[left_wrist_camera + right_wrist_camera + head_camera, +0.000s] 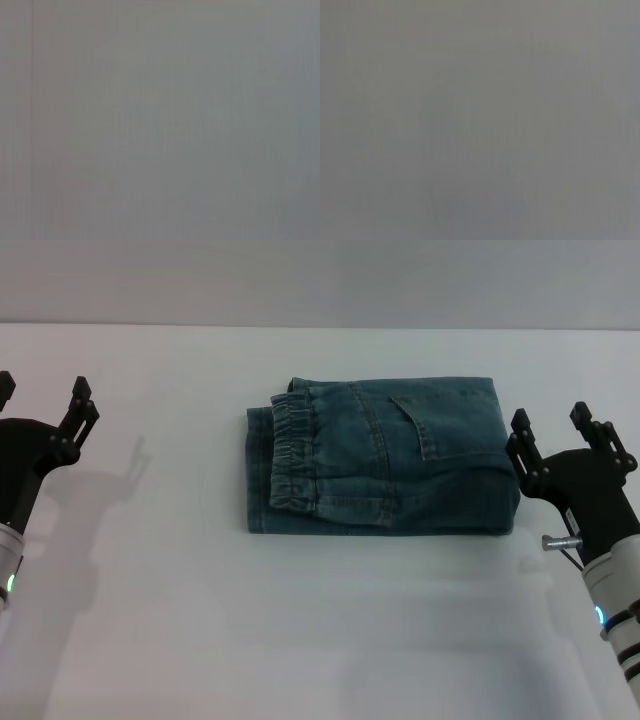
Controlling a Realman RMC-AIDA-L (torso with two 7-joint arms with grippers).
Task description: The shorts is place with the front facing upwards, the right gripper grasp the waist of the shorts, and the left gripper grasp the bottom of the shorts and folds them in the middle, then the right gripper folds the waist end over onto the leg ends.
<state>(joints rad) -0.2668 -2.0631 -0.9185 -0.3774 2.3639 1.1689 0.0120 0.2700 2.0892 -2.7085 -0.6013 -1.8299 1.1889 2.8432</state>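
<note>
The denim shorts (400, 465) lie folded into a compact rectangle at the middle of the white table (320, 640). Their puckered elastic waist (289, 452) rests on top at the bundle's left side. A strip of the lower denim layer, the leg ends (257, 475), peeks out just beyond it. My left gripper (45, 400) hangs open at the far left, well away from the cloth. To the right of the bundle, my right gripper (555, 425) is open and close to the folded edge, holding nothing. Both wrist views show only plain grey.
The white table stretches all around the shorts, with its back edge (320, 326) meeting a grey wall. Nothing else lies on it.
</note>
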